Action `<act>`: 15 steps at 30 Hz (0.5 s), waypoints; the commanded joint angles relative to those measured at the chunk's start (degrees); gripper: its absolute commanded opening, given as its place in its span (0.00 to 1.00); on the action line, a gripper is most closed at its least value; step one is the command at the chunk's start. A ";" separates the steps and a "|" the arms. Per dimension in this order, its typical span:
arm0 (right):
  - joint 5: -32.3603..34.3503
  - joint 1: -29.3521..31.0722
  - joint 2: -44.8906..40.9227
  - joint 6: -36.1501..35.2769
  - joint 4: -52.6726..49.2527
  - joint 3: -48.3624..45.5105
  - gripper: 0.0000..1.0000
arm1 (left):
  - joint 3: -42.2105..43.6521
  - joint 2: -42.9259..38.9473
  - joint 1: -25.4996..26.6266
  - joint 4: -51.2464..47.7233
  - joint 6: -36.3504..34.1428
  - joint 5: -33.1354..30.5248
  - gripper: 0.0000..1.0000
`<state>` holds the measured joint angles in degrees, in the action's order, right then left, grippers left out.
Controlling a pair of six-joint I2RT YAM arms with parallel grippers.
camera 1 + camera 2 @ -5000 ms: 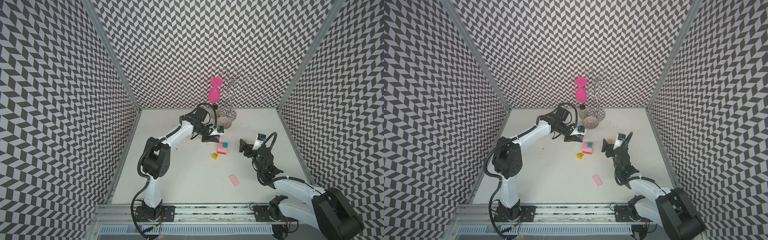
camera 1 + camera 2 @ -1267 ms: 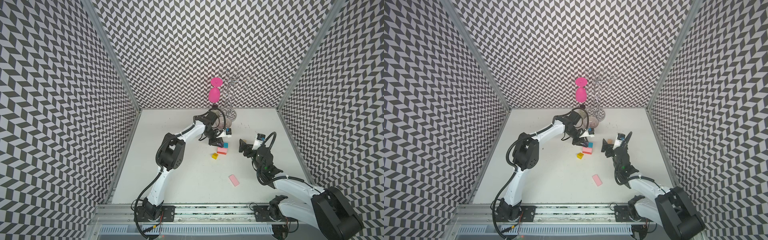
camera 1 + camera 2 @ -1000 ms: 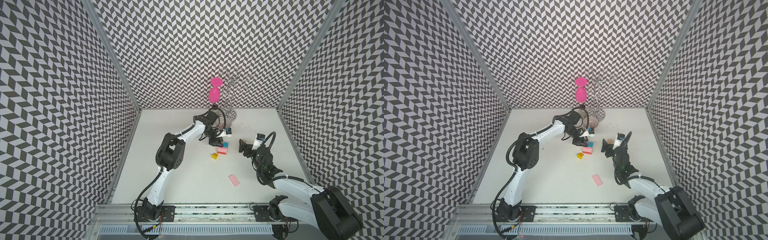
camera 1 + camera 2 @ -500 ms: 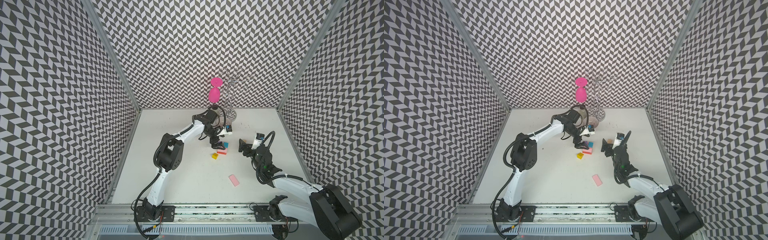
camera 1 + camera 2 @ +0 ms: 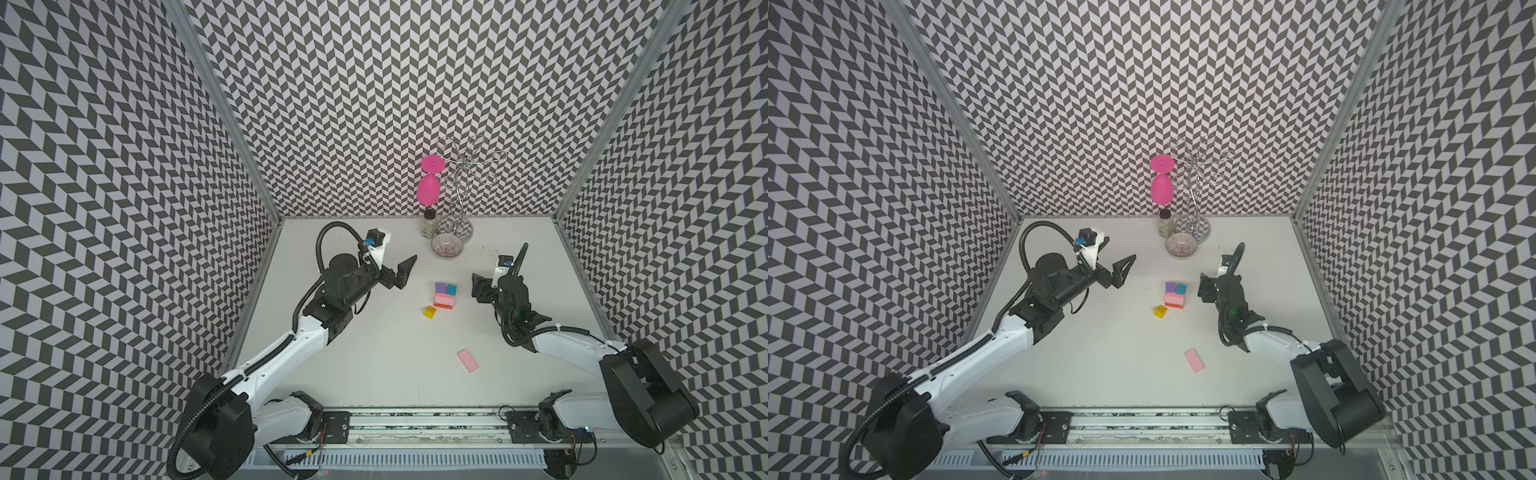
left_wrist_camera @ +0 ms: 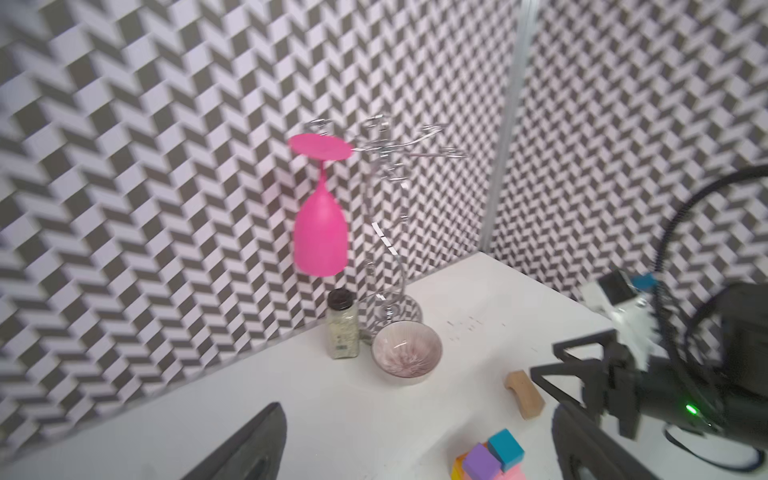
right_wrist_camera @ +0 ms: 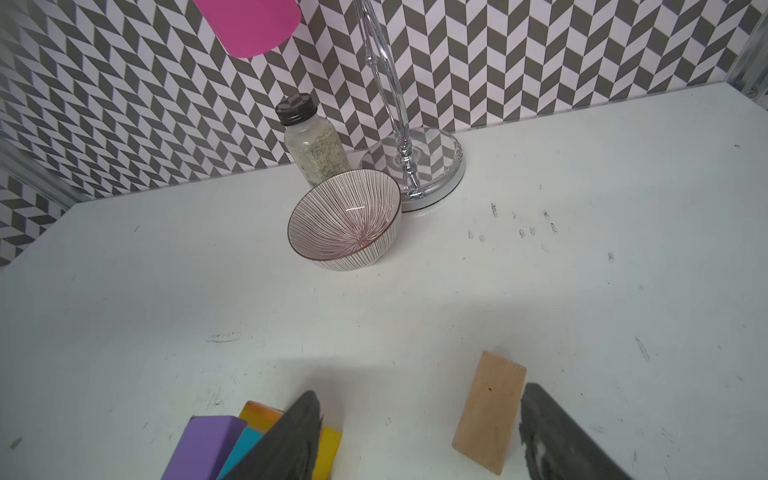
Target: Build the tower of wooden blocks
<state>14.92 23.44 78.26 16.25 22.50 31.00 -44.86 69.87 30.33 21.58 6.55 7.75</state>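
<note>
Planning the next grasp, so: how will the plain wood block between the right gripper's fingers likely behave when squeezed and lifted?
The plain wood block looks solid and flat-sided, so it should take a squeeze without bending. Bare wood probably grips fairly well. It sits nearer one finger of the right gripper, so closing jaws may slide it sideways first.

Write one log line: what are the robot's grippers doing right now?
left gripper: open, empty, apart from tower | right gripper: open around wood block | tower top: purple cube, teal cube
</note>
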 commanded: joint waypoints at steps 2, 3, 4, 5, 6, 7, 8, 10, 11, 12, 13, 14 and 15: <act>0.50 -0.23 1.63 1.74 -3.32 1.86 0.71 | 1.05 5.75 0.28 4.14 13.23 -8.20 1.00; 0.51 -0.22 1.80 1.68 -3.49 2.03 0.71 | 0.45 7.35 0.26 3.46 14.35 -9.15 1.00; 0.00 -0.09 2.09 1.50 -3.60 2.27 0.71 | -0.44 9.28 0.26 2.59 15.69 -10.61 1.00; -0.35 0.01 2.60 1.50 -3.69 2.67 0.71 | -1.14 11.33 0.26 1.93 17.07 -11.25 1.00; -0.68 0.07 3.25 1.65 -4.01 3.14 0.71 | -1.85 13.01 0.28 1.36 18.01 -11.27 1.00; -1.13 0.22 4.31 1.72 -4.82 3.92 0.70 | -2.50 14.93 0.33 1.12 18.44 -11.21 0.98; -1.18 0.51 5.50 1.73 -5.56 4.84 0.69 | -3.04 16.55 0.58 0.68 18.84 -11.47 0.98; -0.48 1.40 7.27 1.64 -6.96 6.28 0.67 | -3.30 19.10 1.58 0.58 19.13 -13.46 0.98; -0.12 1.80 7.83 1.57 -7.46 6.84 0.67 | -3.74 20.33 2.28 0.50 19.12 -14.82 0.98; 0.14 2.21 8.32 1.51 -7.61 7.21 0.67 | -4.20 21.47 2.89 0.12 19.07 -15.86 0.99; 0.29 2.63 8.69 1.51 -7.66 7.48 0.67 | -5.13 22.87 3.43 -0.56 19.04 -16.64 0.99; 0.12 2.90 9.04 1.51 -7.57 7.69 0.67 | -6.03 24.18 3.84 -1.19 18.73 -16.68 0.99; 0.04 3.08 9.34 1.42 -7.56 7.91 0.67 | -6.79 25.48 4.14 -1.62 18.55 -16.80 0.99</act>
<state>14.55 25.63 86.74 17.56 14.57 37.52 -48.51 93.49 33.23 20.93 23.55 -5.87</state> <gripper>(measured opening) 0.669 0.988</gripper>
